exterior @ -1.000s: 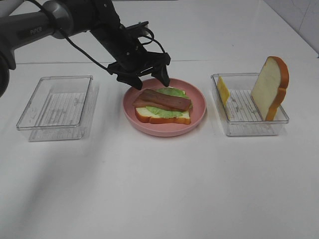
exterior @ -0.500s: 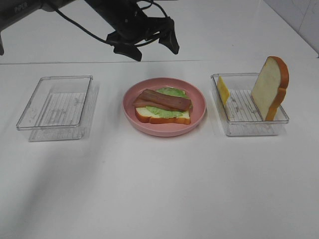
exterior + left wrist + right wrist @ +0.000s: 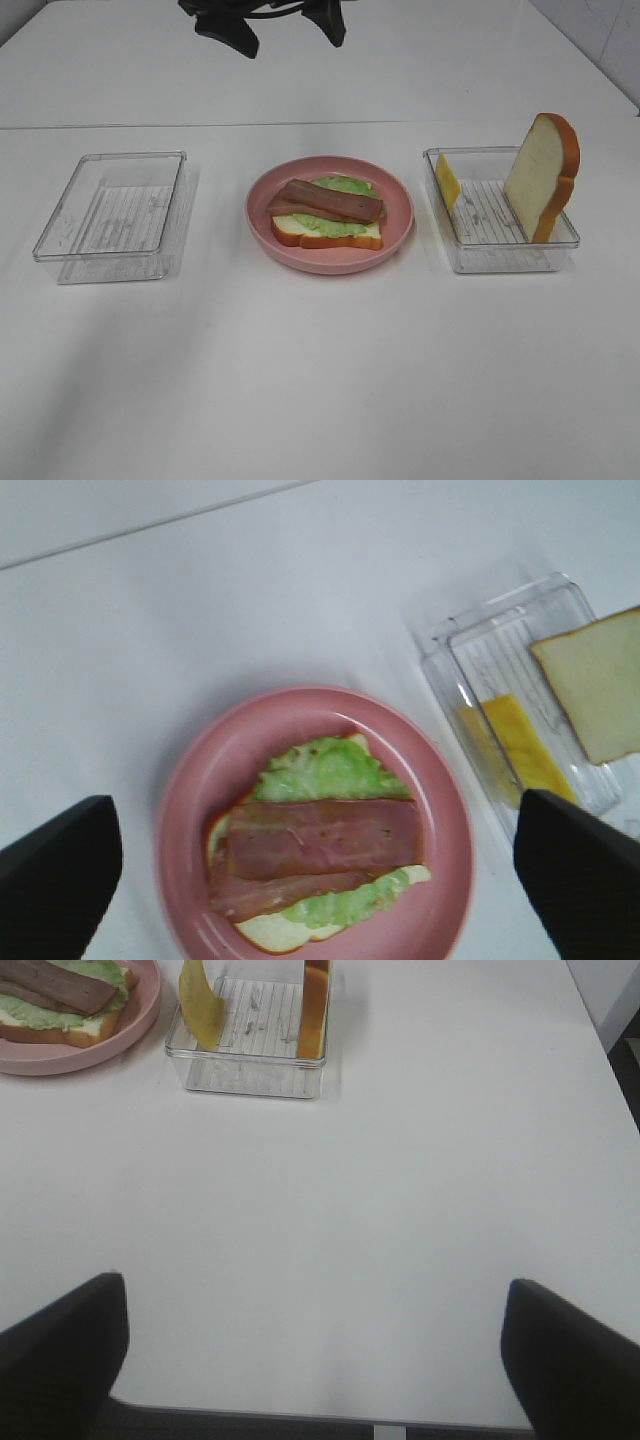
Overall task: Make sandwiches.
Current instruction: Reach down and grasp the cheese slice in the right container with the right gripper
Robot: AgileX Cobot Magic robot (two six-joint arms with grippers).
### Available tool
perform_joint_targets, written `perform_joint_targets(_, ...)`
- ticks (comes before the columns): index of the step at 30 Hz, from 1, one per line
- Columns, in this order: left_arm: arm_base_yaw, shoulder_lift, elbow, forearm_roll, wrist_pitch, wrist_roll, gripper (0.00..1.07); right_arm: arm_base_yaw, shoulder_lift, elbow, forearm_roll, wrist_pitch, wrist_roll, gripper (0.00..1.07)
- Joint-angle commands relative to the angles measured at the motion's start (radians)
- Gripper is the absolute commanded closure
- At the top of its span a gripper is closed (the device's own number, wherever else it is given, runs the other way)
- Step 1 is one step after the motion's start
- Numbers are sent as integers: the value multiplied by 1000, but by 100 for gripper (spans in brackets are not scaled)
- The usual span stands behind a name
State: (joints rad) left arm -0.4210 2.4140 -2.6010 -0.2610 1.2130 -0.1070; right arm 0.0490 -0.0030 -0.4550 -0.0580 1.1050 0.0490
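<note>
My sandwich [image 3: 328, 215] sits centre frame on the plate [image 3: 402, 215]: bread [image 3: 298, 236], lettuce [image 3: 346, 185], bacon [image 3: 330, 201] stacked. I judge cheese [image 3: 447, 180] and top slice [image 3: 540, 175], in the right tray [image 3: 500, 260], remain. My left gripper [image 3: 292, 43] and right gripper [image 3: 318, 1355] gape wide, empty.

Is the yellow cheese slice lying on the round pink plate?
No, the yellow cheese slice leans inside the clear plastic tray on the right.

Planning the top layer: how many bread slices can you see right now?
2. One bread slice lies under lettuce and bacon on the pink plate; the second bread slice leans upright in the right clear container. None looks hidden.
</note>
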Motion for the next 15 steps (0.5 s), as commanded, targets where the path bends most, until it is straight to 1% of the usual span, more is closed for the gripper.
perform_joint_targets(1, 0, -57, -4, 61, 104, -24, 6, -3, -34, -4, 6, 2, 7, 9)
perform_joint_targets(2, 0, -57, -4, 61, 104, -24, 6, -3, -34, -4, 6, 2, 7, 9)
perform_joint_targets(3, 0, -92, 13, 66, 104, -26, 6, -3, -34, -4, 6, 2, 7, 9)
perform_joint_targets(4, 0, -133, 64, 90, 104, -26, 6, -3, -34, -4, 6, 2, 7, 9)
perform_joint_targets(5, 0, -133, 64, 90, 104, -26, 6, -3, -34, -4, 6, 2, 7, 9)
perform_joint_targets(6, 0, -158, 101, 107, 104, -25, 6, -3, -34, -4, 6, 2, 7, 9)
perform_joint_targets(7, 0, -211, 183, 145, 104, -23, 6, -3, -34, -4, 6, 2, 7, 9)
perform_joint_targets(8, 0, -211, 183, 145, 104, -23, 6, -3, -34, -4, 6, 2, 7, 9)
perform_joint_targets(9, 3, -240, 233, 170, 104, -23, 6, -3, -34, -4, 6, 2, 7, 9)
perform_joint_targets(10, 4, -302, 330, 221, 104, -23, 6, -3, -34, -4, 6, 2, 7, 9)
perform_joint_targets(11, 4, -302, 330, 221, 104, -23, 6, -3, -34, -4, 6, 2, 7, 9)
perform_joint_targets(12, 11, -357, 438, 261, 104, -23, 6, -3, -34, -4, 6, 2, 7, 9)
perform_joint_targets(13, 16, -380, 480, 275, 103, -23, 6, -3, -34, -4, 6, 2, 7, 9)
perform_joint_targets(14, 16, -380, 480, 275, 103, -23, 6, -3, -34, -4, 6, 2, 7, 9)
perform_joint_targets(15, 37, -436, 577, 279, 103, -23, 6, -3, -34, -4, 6, 2, 7, 9)
